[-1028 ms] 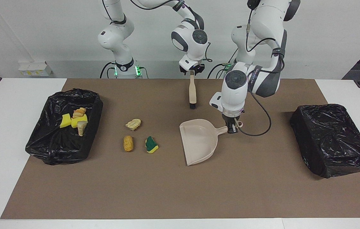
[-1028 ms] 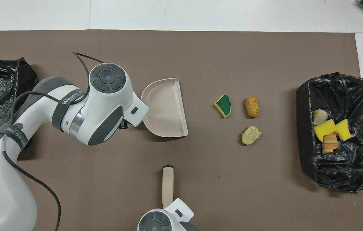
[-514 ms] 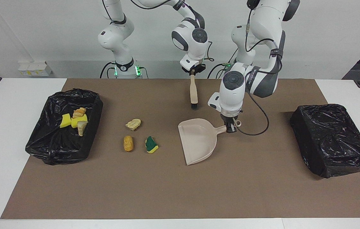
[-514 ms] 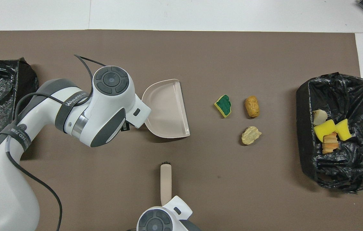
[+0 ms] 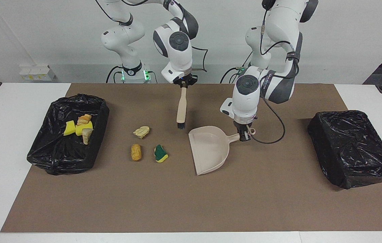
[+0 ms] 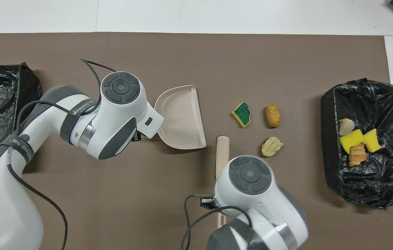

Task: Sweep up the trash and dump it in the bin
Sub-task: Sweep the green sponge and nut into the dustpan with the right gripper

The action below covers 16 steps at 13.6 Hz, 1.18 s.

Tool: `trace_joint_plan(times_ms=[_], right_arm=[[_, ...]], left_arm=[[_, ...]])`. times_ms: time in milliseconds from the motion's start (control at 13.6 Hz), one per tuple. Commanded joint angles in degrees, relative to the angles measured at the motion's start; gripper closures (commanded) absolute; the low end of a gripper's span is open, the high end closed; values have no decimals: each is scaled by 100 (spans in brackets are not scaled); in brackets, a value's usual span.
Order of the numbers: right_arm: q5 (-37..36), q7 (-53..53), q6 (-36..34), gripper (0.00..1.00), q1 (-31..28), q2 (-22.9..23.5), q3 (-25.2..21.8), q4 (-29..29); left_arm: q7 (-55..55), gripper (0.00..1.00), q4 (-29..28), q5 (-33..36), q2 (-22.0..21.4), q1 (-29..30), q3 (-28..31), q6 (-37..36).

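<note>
While my left gripper (image 5: 245, 136) clamps the dustpan (image 5: 209, 148) by its handle, pan resting on the mat, my right gripper (image 5: 184, 82) grips the brush (image 5: 181, 109), hanging bristles-down beside the dustpan. Three trash pieces (image 5: 141, 132) lie beside the dustpan's open edge, toward the right arm's end; four more sit in the bin (image 5: 98, 130) past them.
</note>
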Motion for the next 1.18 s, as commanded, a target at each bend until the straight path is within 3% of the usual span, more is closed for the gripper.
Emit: trace_joint_plan(times_ms=[0,220,441,808,1102], right_arm=[[-615,-540,-254,100,-922,26,92,72],[-1344,-1566,-132,100,-1916,167,92,37],[-2251,-1887,-26,100,-2138,535,101,54],[-2121,-1808,185,100,-2042,984,127,89],[-1182,-1309,229,100,-1649,1537,145,632]], left_arm=[[-121,100,-110,99,-59,-79,37,146],[-130,100,-119,90,-50,-79,36,208],[-400,100,-110,47,-50,-201,36,208],[-772,100,-110,46,-24,-211,36,269],[-772,100,-110,46,-24,-211,36,260]])
